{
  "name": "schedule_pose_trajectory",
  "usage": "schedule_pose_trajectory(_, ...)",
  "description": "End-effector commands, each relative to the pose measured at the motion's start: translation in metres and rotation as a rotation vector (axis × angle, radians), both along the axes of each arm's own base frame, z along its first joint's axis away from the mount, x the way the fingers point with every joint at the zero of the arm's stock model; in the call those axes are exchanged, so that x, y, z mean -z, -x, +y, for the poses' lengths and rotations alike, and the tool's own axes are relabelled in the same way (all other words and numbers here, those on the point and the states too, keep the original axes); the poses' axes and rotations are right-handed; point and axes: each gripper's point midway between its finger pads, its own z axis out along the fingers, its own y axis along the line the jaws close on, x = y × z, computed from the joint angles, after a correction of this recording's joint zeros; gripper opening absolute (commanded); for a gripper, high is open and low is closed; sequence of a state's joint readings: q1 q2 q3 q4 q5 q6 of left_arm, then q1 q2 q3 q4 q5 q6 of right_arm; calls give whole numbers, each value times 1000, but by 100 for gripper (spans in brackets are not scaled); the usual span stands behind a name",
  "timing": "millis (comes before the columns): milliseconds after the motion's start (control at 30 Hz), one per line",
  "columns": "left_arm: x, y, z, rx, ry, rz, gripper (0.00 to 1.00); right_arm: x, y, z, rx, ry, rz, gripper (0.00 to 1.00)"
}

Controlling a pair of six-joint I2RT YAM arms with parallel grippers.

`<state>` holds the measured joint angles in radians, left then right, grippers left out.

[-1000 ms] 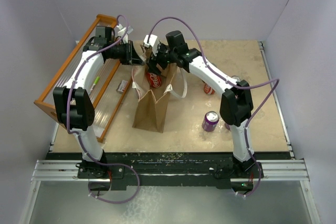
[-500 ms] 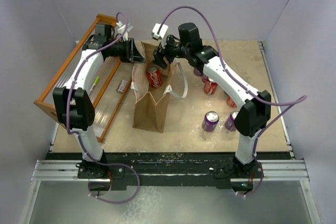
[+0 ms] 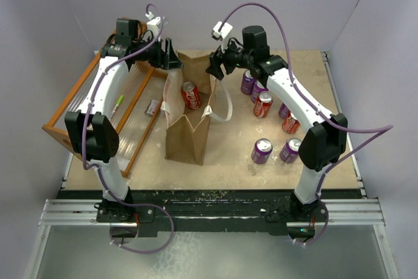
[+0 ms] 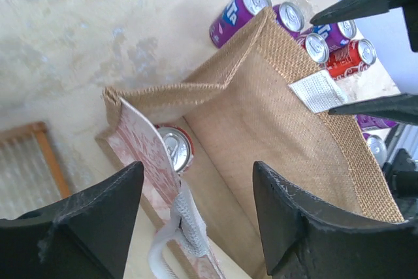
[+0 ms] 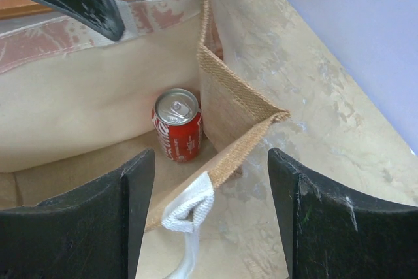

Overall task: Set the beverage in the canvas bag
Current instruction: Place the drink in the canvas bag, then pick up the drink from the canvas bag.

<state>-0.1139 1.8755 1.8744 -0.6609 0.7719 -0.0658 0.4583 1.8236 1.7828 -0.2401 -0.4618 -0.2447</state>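
With both jaws spread and gripping nothing, the left gripper (image 3: 168, 57) at its far-left rim and the right gripper (image 3: 214, 66) at its far-right rim, the canvas bag (image 3: 186, 136), standing mid-worktop toward the far edge, could sag shut or tip if a finger snags a white handle (image 3: 225, 112). A red can (image 5: 177, 125) stands inside; loose cans (image 3: 262, 150) wait toward the right edge. Plain lilac walls (image 3: 274, 4) enclose the mottled beige worktop (image 3: 235, 164).

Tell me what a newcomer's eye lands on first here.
The open canvas bag stands mid-table with a red cola can upright inside it. The left gripper and right gripper hover open over the bag's far end. Loose purple and red cans cluster on the table to its right.
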Motion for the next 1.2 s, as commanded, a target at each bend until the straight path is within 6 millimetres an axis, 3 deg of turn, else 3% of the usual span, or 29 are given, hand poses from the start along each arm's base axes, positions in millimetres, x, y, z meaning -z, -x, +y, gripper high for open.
schedule_pose_trajectory(0, -63, -5, -5, 72, -42, -290, 74, -32, 1, -8, 3, -100, -6, 71)
schedule_pose_trajectory(200, -98, 12, -27, 181, -64, -514, 77, -40, 7, -12, -40, -146, -5, 71)
schedule_pose_trajectory(267, -98, 23, -41, 248, -77, -543, 76, -38, 4, -19, -13, -149, -3, 71)
schedule_pose_trajectory(400, -65, 48, -65, 390, -112, -466, 72, -29, -7, -38, 60, -163, 27, 69)
schedule_pose_trajectory(567, -24, 56, -69, 460, -164, -382, 62, -21, -16, -58, 109, -164, 43, 67)
schedule_pose_trajectory(900, 48, 38, -73, 529, -405, -321, 45, -6, -23, -77, 150, -168, 79, 65)
schedule_pose_trajectory(1167, 86, 26, -73, 511, -585, -267, 44, 1, -34, -86, 168, -184, 106, 64)
